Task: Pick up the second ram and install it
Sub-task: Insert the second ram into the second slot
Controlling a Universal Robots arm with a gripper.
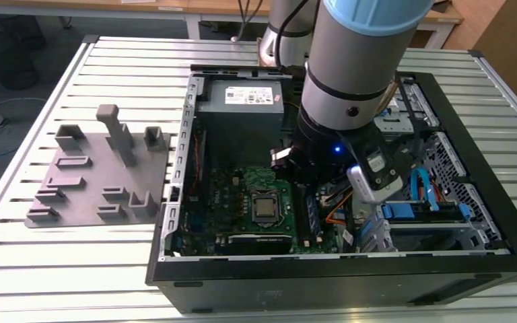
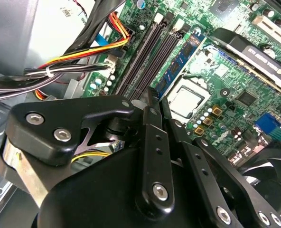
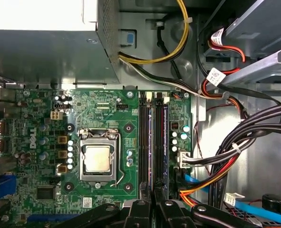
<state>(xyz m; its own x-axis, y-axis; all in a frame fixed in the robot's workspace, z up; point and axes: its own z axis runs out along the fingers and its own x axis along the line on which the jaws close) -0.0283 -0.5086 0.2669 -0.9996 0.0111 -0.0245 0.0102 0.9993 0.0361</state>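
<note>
My gripper (image 3: 153,192) is down inside the open computer case (image 1: 474,168), over the black memory slots of the green motherboard (image 3: 107,109). Its fingers are drawn together, also seen in the second wrist view (image 2: 157,95). A thin blue-green edge, the second ram (image 3: 150,142), runs out from between the fingertips along one slot, seen edge-on. Another blue stick (image 2: 181,59) stands seated in the slot farthest from the processor (image 2: 185,99). In the exterior view the arm hides my fingers, and a seated stick (image 1: 311,215) shows just below them.
The grey power supply (image 1: 240,101) sits at the case's far end. Bundled cables (image 3: 226,161) hang close beside the slots, toward the drive cage (image 1: 420,208). A grey part fixture (image 1: 97,175) lies on the slatted table at the exterior view's left.
</note>
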